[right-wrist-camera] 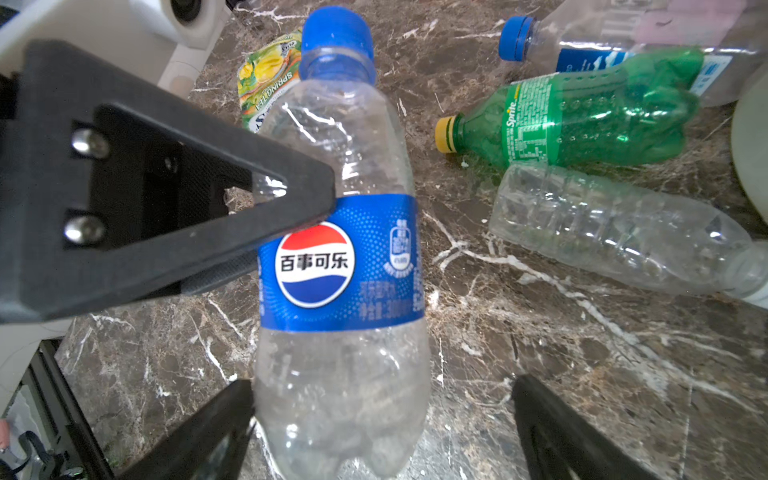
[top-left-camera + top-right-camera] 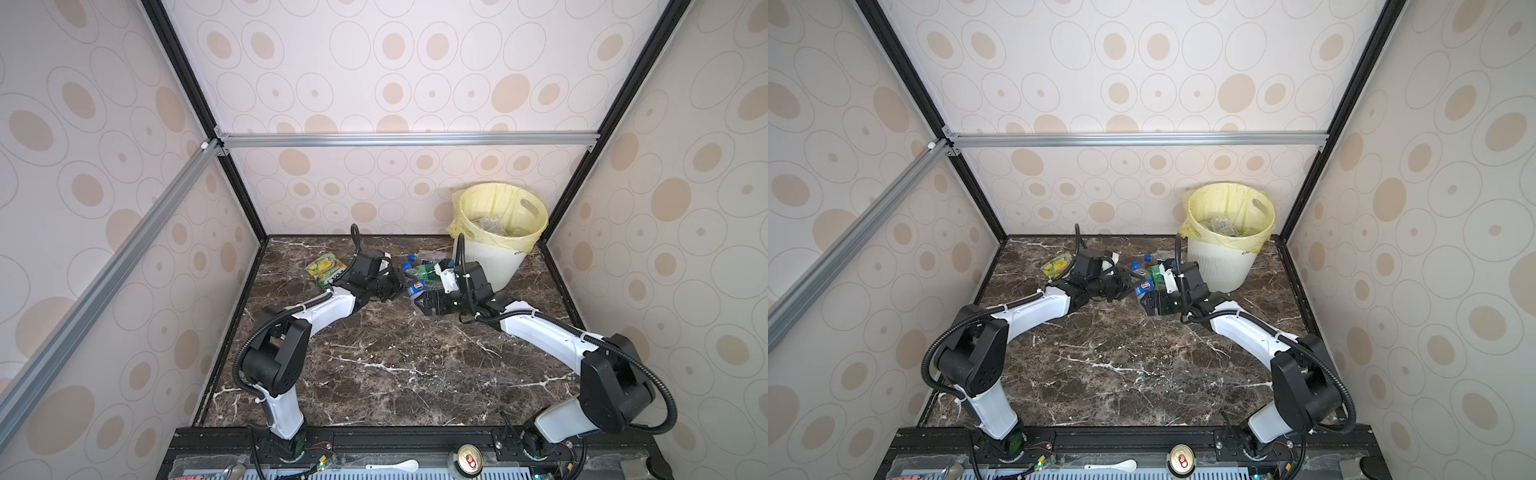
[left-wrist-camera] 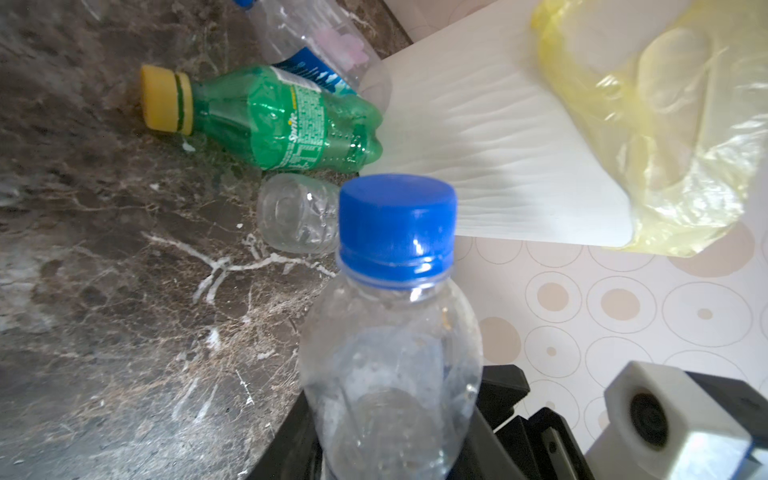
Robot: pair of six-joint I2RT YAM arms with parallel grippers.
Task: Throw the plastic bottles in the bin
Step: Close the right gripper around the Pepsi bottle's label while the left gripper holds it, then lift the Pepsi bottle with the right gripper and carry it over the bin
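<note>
While I watch both top views, the left gripper (image 2: 401, 286) is clamped on the Pepsi bottle (image 2: 416, 287), a clear one with a blue cap and blue label. In the right wrist view one black finger (image 1: 232, 199) presses against it at the upper edge of the label. I cannot tell whether the bottle is clear of the marble table (image 2: 395, 365). It sits at about twelve o'clock from the table's middle. The right gripper (image 2: 424, 308) faces it with its jaws spread wide and gripping nothing, its two fingers flanking the bottle's base without touching it. The bin (image 2: 490, 266) stands in the far corner at about one o'clock, white and ribbed, with a pale yellow bag (image 2: 469, 199) folded over its rim. Inside it I see several clear bottles (image 2: 494, 226) lying loose; I cannot count them. Three more lie on the marble between the grippers and the bin. They are a green Sprite bottle (image 1: 582, 116) with a yellow cap, an unlabelled clear bottle (image 1: 615, 232) just beside it, and a clear blue-capped bottle (image 1: 623, 54) beyond the green one, close to the bin's wall. The yellow-green snack packet (image 2: 326, 270) lies flat at about eleven o'clock, behind the left arm.
</note>
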